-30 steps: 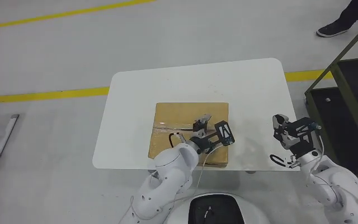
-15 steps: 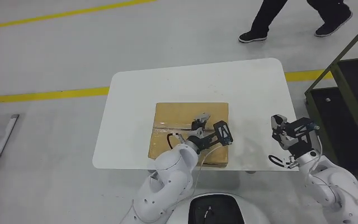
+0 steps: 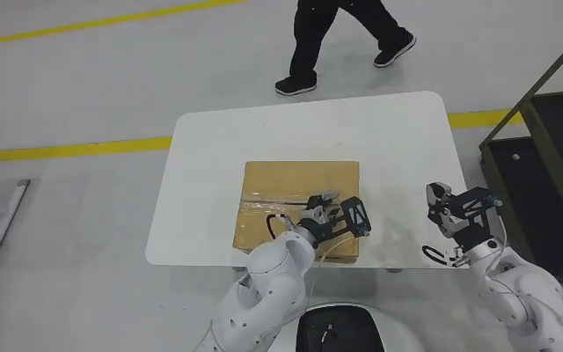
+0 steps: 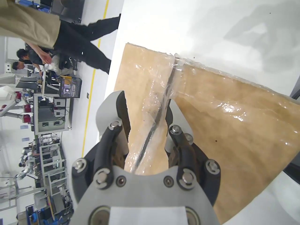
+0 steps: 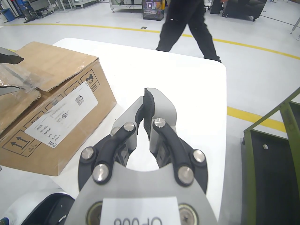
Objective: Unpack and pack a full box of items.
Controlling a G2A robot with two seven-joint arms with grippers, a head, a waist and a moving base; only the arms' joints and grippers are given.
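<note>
Since a second ago the left gripper (image 3: 331,202) has swung round and slid a little toward the near right corner of the cardboard box (image 3: 290,180); the right arm has barely shifted.

The box lies at the near edge of the white tabletop (image 3: 387,132), lid flaps down. Its centre seam (image 3: 273,204) crosses the lid from left to right, and that is the long axis I care about. My left jaws hang over the right-hand end of that seam, spread apart and gripping nothing. One jaw is on each side of the line, so the seam leads straight away from the wrist. Between them lies the clear packing tape (image 4: 152,120), crinkled, glossy and partly lifted off the cardboard, with a dark slit showing where the flaps meet. I judge the opening step is in hand and turns on that loose film. It sits right in the gap and it will stretch and tear rather than peel cleanly.

The cardboard is matte brown, scuffed and slightly bowed. A white shipping label (image 5: 62,115) is stuck flat on the side wall facing my right arm.

The right gripper (image 5: 144,105) sits well apart from the box, over the right near edge of the tabletop. Its ribbed black pads are pressed together on nothing. The left arm is plainly the nearer one.
</note>
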